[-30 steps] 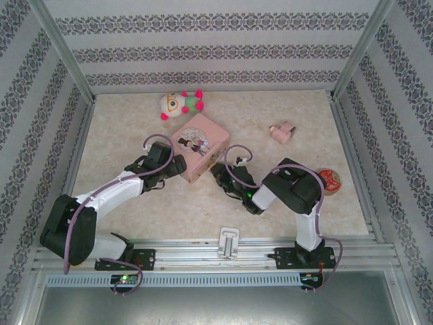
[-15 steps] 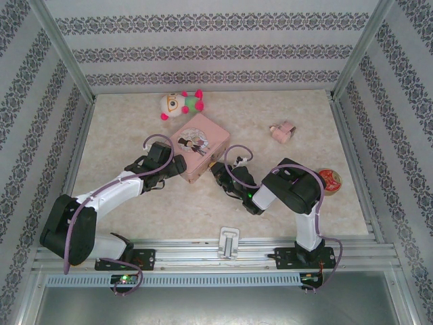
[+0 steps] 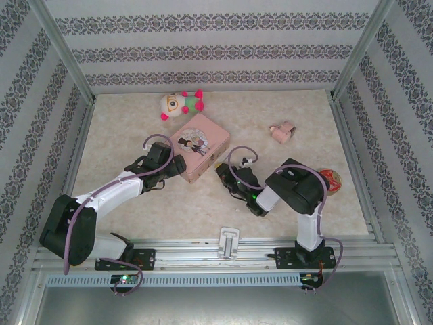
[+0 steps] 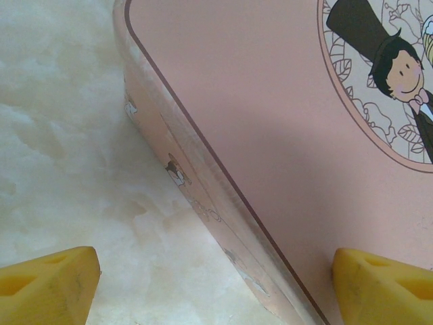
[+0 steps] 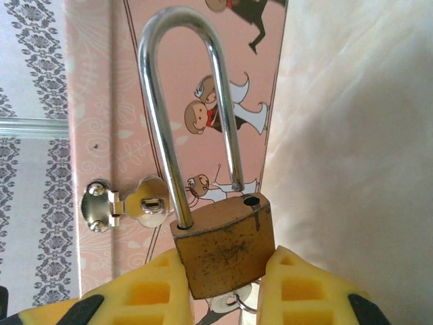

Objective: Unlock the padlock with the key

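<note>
- Right hand (image 5: 224, 265) was clamped on the brass body of the padlock (image 5: 223, 244), one finger on each narrow side.
- The padlock sat off the bench, just beside the clasp side of the pink box (image 5: 203, 81). It was clear of the clasp (image 5: 125, 203).
- Its long axis ran straight out from the hand, with the shackle (image 5: 157, 115) pointing away from the wrist.
- One shackle leg sat in the body. The other ended just above its hole, so the lock looked sprung.
- A thin ring showed under the body. The key itself could not be made out.
- Left hand (image 4: 216, 284) had its fingers wide apart astride the box's opposite edge, one over the lid and one over the bench (image 4: 61, 156). It gripped nothing.
- The right arm was the nearer one. Any next move would likely turn on the free leg swinging clear.
</note>
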`<move>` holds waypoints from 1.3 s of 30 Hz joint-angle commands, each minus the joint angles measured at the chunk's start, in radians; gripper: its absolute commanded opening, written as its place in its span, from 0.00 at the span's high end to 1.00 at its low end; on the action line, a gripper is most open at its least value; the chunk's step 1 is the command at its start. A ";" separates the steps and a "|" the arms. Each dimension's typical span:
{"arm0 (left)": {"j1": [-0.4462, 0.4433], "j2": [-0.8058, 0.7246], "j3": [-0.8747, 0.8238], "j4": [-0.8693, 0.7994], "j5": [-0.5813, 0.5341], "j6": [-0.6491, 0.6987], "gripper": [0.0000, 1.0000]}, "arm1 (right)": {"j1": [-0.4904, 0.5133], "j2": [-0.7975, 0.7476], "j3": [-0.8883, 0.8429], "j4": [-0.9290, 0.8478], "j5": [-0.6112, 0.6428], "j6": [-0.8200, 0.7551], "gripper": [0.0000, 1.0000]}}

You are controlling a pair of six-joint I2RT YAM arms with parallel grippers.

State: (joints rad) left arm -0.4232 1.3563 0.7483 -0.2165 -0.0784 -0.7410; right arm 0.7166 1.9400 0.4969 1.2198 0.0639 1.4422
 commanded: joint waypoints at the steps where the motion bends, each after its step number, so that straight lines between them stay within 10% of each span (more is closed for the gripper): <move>1: 0.017 -0.003 -0.036 -0.104 0.003 0.008 0.12 | -0.017 -0.064 -0.027 0.028 0.040 -0.047 1.00; 13: 0.026 -0.014 -0.025 -0.116 0.001 0.014 0.09 | -0.067 -0.345 -0.128 -0.240 -0.007 -0.189 1.00; 21: 0.036 -0.026 0.000 -0.134 0.016 0.014 0.01 | -0.082 -0.791 0.000 -1.131 0.031 -0.482 1.00; 27: 0.038 -0.030 0.042 -0.168 0.025 -0.013 0.01 | -0.158 -0.968 0.071 -1.475 -0.018 -0.661 1.00; 39: 0.042 -0.044 0.126 -0.192 -0.002 -0.138 0.01 | -0.187 -0.832 0.244 -1.754 -0.056 -0.939 1.00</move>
State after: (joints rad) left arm -0.3969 1.3396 0.8433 -0.3653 -0.0578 -0.8288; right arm 0.5385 1.0569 0.6754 -0.4400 0.0242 0.6182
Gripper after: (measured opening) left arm 0.992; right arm 0.164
